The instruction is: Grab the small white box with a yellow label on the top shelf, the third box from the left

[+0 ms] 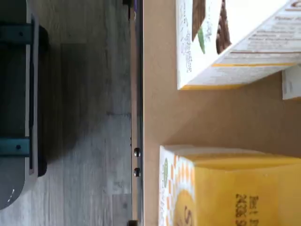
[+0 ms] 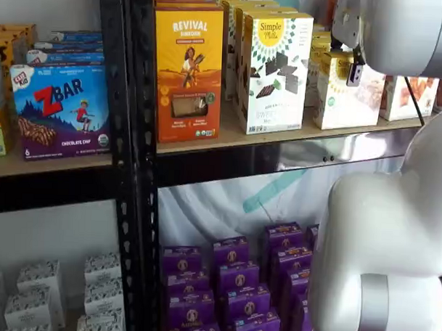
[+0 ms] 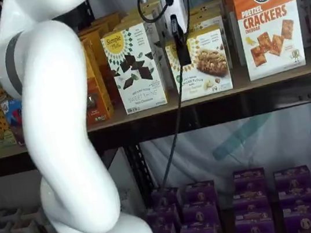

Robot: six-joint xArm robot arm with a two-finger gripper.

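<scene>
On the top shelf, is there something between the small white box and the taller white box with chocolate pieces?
No. In a shelf view, only bare top shelf board separates the small white box from the taller white box.

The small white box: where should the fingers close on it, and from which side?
Grip the small white box near its yellow top edge, coming from the shelf front. It stands upright at the front of the top shelf, face outward, with the taller white box close beside it. The gripper hangs before it.
</scene>
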